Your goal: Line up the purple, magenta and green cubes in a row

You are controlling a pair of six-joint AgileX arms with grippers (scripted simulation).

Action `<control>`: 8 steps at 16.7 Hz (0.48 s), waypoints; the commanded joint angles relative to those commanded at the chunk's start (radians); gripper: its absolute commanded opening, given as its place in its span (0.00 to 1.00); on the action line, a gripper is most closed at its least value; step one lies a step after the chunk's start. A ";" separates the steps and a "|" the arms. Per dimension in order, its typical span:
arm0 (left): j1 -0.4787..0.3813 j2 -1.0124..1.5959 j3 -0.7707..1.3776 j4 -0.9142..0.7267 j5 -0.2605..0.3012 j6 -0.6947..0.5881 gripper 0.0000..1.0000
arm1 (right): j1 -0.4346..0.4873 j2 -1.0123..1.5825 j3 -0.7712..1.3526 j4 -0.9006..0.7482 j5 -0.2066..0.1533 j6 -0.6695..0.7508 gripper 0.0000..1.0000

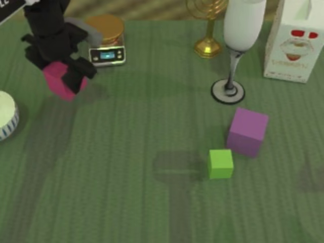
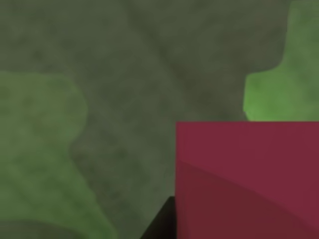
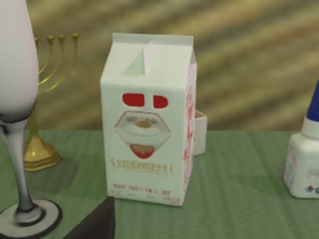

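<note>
Far left, the magenta cube is clamped between the left gripper fingers. It should be carried level, then set down beside the green cube, in line with the purple cube. Right gripper isn't seen in the top view.

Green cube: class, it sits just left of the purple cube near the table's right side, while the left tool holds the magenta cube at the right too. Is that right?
Not quite. The green cube does sit just left of the purple cube toward the right, but the top view shows the left tool at the magenta cube on the table's left side, beside the small scale.
</note>
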 joint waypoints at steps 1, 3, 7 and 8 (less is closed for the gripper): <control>0.000 0.000 0.001 -0.001 0.000 0.000 0.00 | 0.000 0.000 0.000 0.000 0.000 0.000 1.00; -0.006 0.003 -0.001 0.002 0.000 0.002 0.00 | 0.000 0.000 0.000 0.000 0.000 0.000 1.00; -0.035 -0.003 -0.008 0.002 -0.001 -0.057 0.00 | 0.000 0.000 0.000 0.000 0.000 0.000 1.00; -0.054 -0.007 -0.013 0.003 -0.001 -0.093 0.00 | 0.000 0.000 0.000 0.000 0.000 0.000 1.00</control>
